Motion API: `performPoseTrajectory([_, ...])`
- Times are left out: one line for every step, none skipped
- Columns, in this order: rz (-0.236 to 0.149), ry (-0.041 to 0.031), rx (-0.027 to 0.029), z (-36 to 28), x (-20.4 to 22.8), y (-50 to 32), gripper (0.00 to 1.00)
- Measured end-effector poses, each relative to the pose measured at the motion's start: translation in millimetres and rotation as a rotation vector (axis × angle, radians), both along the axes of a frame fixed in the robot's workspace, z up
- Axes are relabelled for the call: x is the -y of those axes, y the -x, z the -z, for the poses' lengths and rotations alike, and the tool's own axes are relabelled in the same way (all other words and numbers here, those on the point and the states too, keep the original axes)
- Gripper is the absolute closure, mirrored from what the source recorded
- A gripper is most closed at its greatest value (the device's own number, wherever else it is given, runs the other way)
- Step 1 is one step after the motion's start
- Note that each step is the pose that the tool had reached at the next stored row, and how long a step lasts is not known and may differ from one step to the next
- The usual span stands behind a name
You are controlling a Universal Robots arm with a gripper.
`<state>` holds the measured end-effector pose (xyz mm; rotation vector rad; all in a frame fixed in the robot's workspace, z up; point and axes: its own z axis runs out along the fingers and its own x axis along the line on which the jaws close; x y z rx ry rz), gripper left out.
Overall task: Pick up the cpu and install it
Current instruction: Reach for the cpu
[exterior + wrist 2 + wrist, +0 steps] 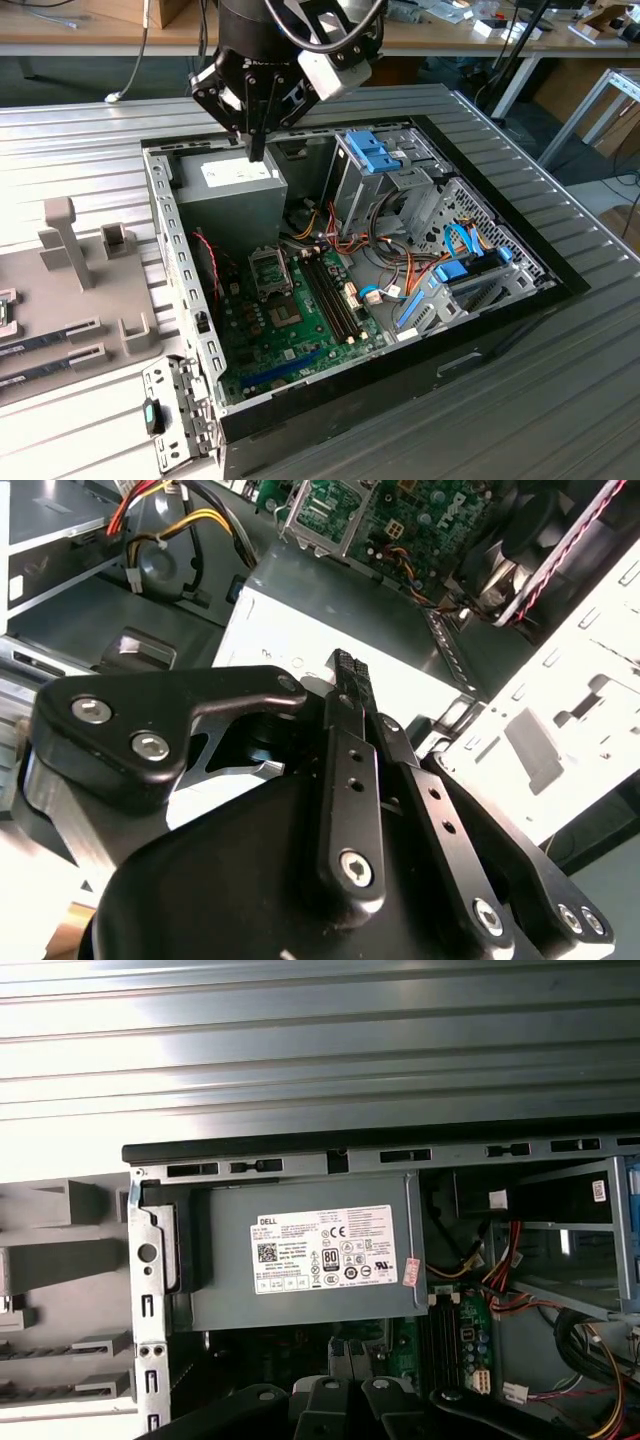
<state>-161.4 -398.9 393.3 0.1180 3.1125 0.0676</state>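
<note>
The gripper (257, 148) hangs over the open case (160, 235), its fingers (345, 695) drawn narrow, almost together, with no chip seen between them. They touch nothing. Directly beneath sits the power supply (225, 195), which fills the case corner at the exterior view's left, on the side far from the camera; its white label (330, 1250) faces up in the first wrist view. Further into the case, the socket (270, 268) sits near the middle of the board (290, 335), its metal frame surrounding a dark centre that looks unfilled, so the install appears not yet done. Where the cpu lies cannot be told from these views. Outside the case, towards the table's (560, 400) edge at the exterior view's left, a grey tray (30, 280) carries two memory sticks (45, 342) in its slots. On this evidence the job looks to be in its early part, with both the pick-up and the seating of the chip left to do.
</note>
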Motion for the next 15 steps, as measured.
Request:
performPoseTrajectory([0.0, -0.0001, 0.0001, 0.1, 0.0, 0.9, 0.89])
performPoseTrajectory([0.0, 0.0, 0.0, 0.0, 0.0, 1.4, 0.89])
performPoseTrajectory([0.0, 0.0, 0.0, 0.0, 0.0, 2.4, 0.89])
performPoseTrajectory([0.0, -0.0001, 0.0, 0.0, 0.0, 3.3, 0.89])
performPoseTrajectory([0.0, 0.0, 0.0, 0.0, 0.0, 4.4, 0.89])
performPoseTrajectory([0.0, 0.0, 0.0, 0.0, 0.0, 5.3, 0.89])
performPoseTrajectory([0.0, 0.0, 0.0, 0.0, 0.0, 5.9, 0.89])
performPoseTrajectory([0.0, 0.0, 0.0, 0.0, 0.0, 6.7, 0.89])
performPoseTrajectory([0.0, 0.0, 0.0, 0.0, 0.0, 7.3, 0.89])
performPoseTrajectory([0.0, 0.0, 0.0, 0.0, 0.0, 8.0, 0.89])
performPoseTrajectory([0.0, 0.0, 0.0, 0.0, 0.0, 9.0, 0.89])
performPoseTrajectory([0.0, 0.0, 0.0, 0.0, 0.0, 10.0, 0.89])
performPoseTrajectory([0.0, 0.0, 0.0, 0.0, 0.0, 10.8, 0.89])
performPoseTrajectory([0.0, 0.0, 0.0, 0.0, 0.0, 11.5, 0.89])
performPoseTrajectory([0.0, 0.0, 0.0, 0.0, 0.0, 12.5, 0.89])
